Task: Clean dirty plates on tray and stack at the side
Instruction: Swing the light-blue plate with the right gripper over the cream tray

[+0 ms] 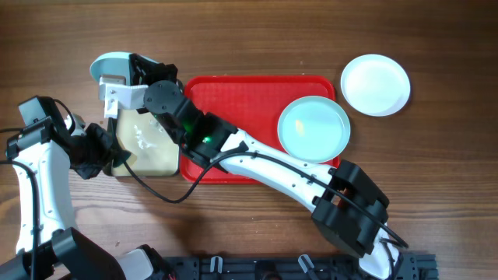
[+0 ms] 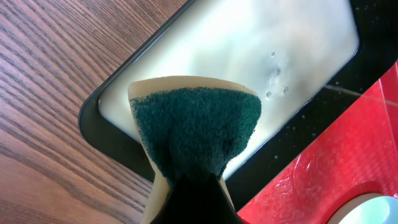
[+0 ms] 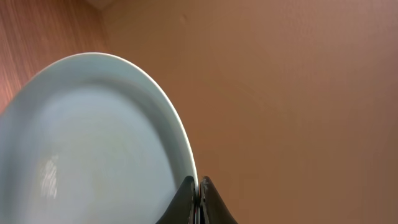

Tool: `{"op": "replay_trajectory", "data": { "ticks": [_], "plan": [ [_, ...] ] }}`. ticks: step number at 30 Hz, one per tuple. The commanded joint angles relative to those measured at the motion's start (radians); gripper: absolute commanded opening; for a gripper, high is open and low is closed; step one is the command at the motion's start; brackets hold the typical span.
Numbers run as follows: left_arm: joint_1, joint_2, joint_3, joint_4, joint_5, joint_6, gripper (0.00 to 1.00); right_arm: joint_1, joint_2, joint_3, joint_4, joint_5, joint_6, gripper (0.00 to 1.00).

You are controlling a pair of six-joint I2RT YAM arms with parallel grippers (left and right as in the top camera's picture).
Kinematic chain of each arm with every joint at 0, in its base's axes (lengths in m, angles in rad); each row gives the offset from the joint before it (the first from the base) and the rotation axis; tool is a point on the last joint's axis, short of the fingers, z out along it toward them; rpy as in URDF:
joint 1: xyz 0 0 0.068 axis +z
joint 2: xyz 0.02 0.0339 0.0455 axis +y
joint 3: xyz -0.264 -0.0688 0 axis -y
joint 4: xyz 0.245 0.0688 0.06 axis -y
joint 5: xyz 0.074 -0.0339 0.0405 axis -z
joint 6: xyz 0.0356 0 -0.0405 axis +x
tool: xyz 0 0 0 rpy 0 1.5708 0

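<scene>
My right gripper (image 1: pixel 118 80) is shut on the rim of a pale blue plate (image 1: pixel 107 64) and holds it tilted off the table, beyond the far left corner of the red tray (image 1: pixel 233 89). The right wrist view shows its fingers (image 3: pixel 199 185) pinching that plate's rim (image 3: pixel 93 143). A second pale blue plate (image 1: pixel 313 128) with a faint yellowish smear lies on the tray's right side. The white plate (image 1: pixel 375 84) lies on the table right of the tray. My left gripper (image 1: pixel 117 159) (image 2: pixel 193 202) is shut on a green-and-yellow sponge (image 2: pixel 196 127).
A black-rimmed cream tray (image 1: pixel 148 148) (image 2: pixel 249 50) holding milky liquid stands against the red tray's left edge (image 2: pixel 323 168), under the sponge. My right arm (image 1: pixel 264 163) stretches diagonally across the red tray. Bare wooden table (image 1: pixel 436 171) lies around.
</scene>
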State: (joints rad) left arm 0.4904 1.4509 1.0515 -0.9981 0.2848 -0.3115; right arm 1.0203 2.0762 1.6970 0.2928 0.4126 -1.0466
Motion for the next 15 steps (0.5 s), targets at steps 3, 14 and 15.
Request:
{"op": "replay_trajectory", "data": {
  "ticks": [3,14,15],
  "plan": [
    [-0.005,-0.019,-0.006,0.003,-0.002,0.010,0.04,0.001,0.012,0.016,0.014,0.006,-0.068,0.04],
    [-0.005,-0.018,-0.006,0.003,-0.002,0.010,0.04,0.003,0.012,0.016,0.036,0.010,-0.106,0.04],
    [-0.005,-0.018,-0.006,0.003,-0.002,0.011,0.04,0.004,0.012,0.016,0.036,0.010,-0.105,0.04]
  ]
}}
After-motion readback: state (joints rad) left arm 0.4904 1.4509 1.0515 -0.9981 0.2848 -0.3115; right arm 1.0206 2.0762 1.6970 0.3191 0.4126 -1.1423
